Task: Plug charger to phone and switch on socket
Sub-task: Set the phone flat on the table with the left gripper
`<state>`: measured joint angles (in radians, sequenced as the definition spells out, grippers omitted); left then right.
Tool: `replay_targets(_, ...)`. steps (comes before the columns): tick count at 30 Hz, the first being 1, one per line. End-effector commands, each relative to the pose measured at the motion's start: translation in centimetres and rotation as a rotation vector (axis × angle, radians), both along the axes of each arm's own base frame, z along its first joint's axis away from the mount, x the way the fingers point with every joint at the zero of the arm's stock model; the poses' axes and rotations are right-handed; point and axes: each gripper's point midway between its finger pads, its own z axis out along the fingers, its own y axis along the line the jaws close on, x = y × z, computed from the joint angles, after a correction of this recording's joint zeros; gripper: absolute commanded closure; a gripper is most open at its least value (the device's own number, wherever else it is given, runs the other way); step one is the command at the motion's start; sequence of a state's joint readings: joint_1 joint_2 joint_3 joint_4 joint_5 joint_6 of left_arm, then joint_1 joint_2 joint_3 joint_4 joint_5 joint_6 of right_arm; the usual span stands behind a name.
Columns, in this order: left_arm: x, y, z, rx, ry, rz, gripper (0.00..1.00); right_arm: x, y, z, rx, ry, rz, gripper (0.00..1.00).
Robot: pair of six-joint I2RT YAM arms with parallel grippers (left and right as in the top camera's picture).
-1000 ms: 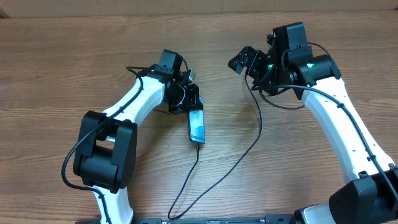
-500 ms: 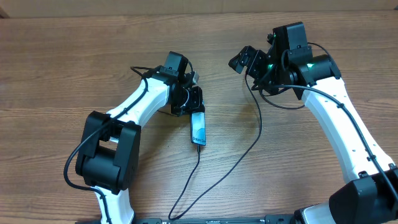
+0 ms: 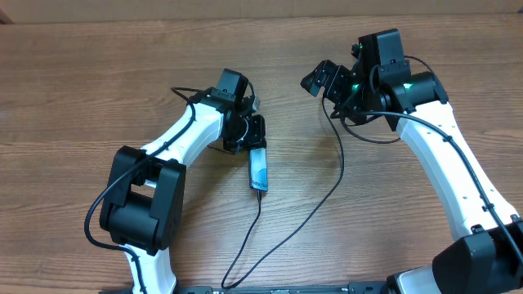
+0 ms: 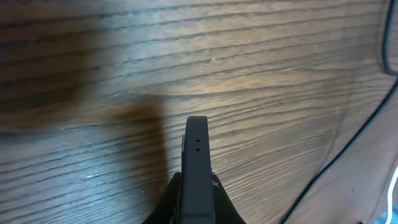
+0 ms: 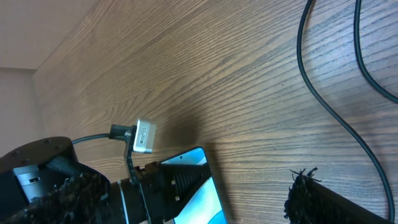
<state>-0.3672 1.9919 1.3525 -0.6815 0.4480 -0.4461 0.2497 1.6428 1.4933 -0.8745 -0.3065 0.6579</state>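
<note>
Gripping the phone (image 3: 259, 169) by its far end, the left gripper (image 3: 252, 135) is clamped tight on it.
Its long axis runs from that gripper toward the table's (image 3: 82, 82) near edge, lit screen facing up; the charger (image 3: 341, 163) cable meets the near short end. The right gripper (image 3: 317, 82) hovers well apart, jaws spread wide, holding nothing.
</note>
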Motion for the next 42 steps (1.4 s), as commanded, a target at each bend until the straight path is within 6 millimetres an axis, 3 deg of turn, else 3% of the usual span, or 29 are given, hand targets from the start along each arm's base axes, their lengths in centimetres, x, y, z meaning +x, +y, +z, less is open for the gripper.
replay_targets(1, -0.4, -0.3, 0.3, 0.005, 0.0, 0.01, 0.96, 0.1, -0.1, 1.2, -0.005, -0.041, -0.001, 0.02)
replay_targets(30, -1.8, 0.2, -1.3, 0.02, 0.053, 0.038, 0.96, 0.1, -0.1, 1.2, -0.008, -0.042, -0.003, 0.02)
replay_targets(42, -2.9, 0.7, -2.8, 0.027, 0.07, 0.035, 0.96, 0.1, -0.1, 1.2, -0.007, -0.042, -0.003, 0.02)
